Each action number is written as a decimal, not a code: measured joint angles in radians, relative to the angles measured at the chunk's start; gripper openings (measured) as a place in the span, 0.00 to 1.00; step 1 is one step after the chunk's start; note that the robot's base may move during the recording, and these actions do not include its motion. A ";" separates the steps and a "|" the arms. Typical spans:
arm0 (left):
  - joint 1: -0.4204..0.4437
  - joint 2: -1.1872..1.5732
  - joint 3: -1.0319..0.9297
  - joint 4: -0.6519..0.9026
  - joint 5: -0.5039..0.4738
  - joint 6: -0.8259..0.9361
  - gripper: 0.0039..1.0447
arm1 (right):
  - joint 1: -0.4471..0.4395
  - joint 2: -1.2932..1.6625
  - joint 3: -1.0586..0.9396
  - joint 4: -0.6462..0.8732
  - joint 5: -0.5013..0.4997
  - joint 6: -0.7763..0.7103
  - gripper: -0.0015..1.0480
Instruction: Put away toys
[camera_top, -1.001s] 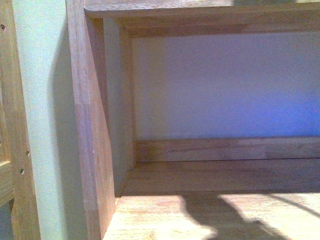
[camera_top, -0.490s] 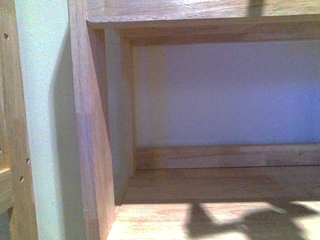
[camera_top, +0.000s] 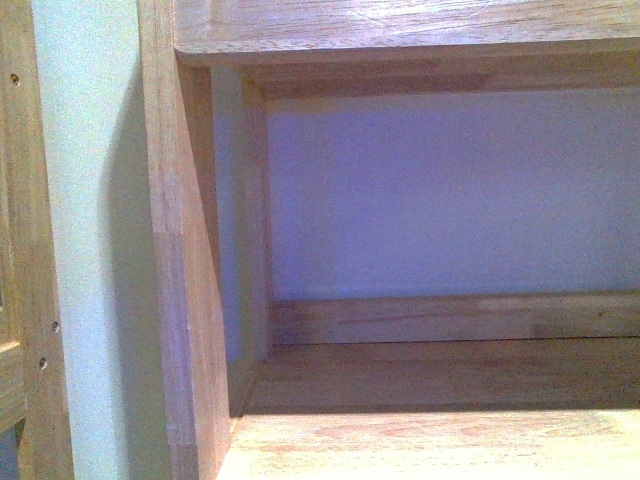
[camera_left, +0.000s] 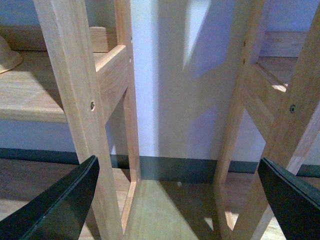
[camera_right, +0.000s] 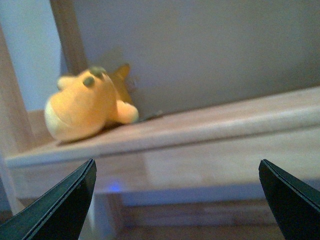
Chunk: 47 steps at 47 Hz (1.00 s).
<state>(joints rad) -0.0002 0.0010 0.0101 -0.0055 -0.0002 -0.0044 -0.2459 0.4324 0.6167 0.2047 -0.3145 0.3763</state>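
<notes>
Right wrist view: plush toy (camera_right: 87, 107) lies on its side on a wooden shelf (camera_right: 210, 127), near the shelf's end, close to an upright post (camera_right: 12, 112) and just in front of the grey back wall (camera_right: 210, 45). Orange-yellow body, paler cream patch at the low end, brownish tips on top, a pointed ear sticking out behind. Pic is soft/blurred, so finer detail can't be told.

Right pincer (camera_right: 177, 200) sits below the shelf's front edge, w/ the toy above it and off toward one finger's side; well apart, no contact. Both dark fingertips (camera_right: 62, 207) show at the frame's edges, spread wide, nothing between them but the shelf's front board.

Left wrist view: left pincer (camera_left: 177, 200) also spread wide, nothing held. Dark fingertips (camera_left: 60, 205) frame the legs of a wooden rack (camera_left: 75, 90), w/ white wall (camera_left: 185, 100), dark baseboard (camera_left: 175, 170) and wood floor (camera_left: 170, 210) behind. A pale rounded edge of smth (camera_left: 7, 52) rests on the rack's board at the frame's edge; too little shows to say what.

Front view: only a wooden shelf unit (camera_top: 185, 300) close up — side panel, upper board, lower board, bluish-white back panel (camera_top: 450, 190). Neither arm nor the toy in this view.

No brand, label or writing readable in any view.
</notes>
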 joint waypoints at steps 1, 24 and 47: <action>0.000 0.000 0.000 0.000 0.000 0.000 0.94 | 0.006 -0.020 -0.037 -0.010 0.003 -0.004 0.94; 0.000 0.000 0.000 0.000 0.000 0.000 0.94 | 0.242 -0.219 -0.327 -0.288 0.311 -0.354 0.30; 0.000 0.000 0.000 0.000 0.000 0.000 0.94 | 0.242 -0.319 -0.484 -0.232 0.311 -0.370 0.03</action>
<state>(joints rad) -0.0002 0.0010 0.0101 -0.0055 0.0002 -0.0044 -0.0040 0.1139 0.1326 -0.0269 -0.0036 0.0063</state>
